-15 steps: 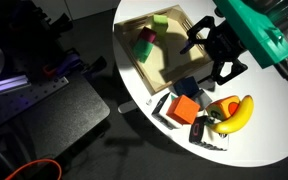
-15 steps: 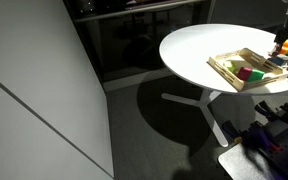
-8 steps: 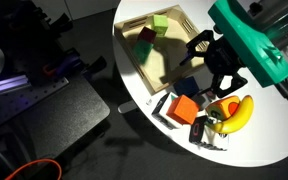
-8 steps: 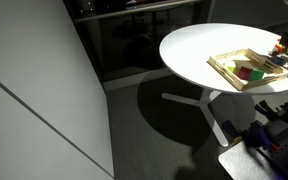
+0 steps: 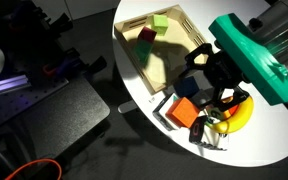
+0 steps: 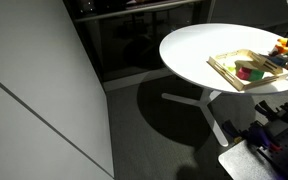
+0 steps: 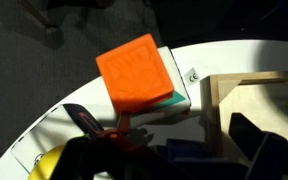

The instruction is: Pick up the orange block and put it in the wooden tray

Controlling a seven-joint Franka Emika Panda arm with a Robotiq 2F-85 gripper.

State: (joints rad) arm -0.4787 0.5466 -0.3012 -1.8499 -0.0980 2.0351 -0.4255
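Note:
The orange block is an orange-red cube resting on a white and teal box near the table's edge; it fills the upper middle of the wrist view. The wooden tray of pale wood lies behind it and shows in the wrist view and small in an exterior view. My gripper is open and empty. It hovers over the tray's near corner and a blue block, just beside the orange block. Its dark fingers frame the bottom of the wrist view.
A green block and a magenta block lie in the tray. A banana lies right of the orange block. The white box and small items sit by the round table's edge, with dark floor below.
My gripper has moved from over the tray's right side toward the table edge, ending close to the blue and orange blocks. It stays open. The blocks have not moved.

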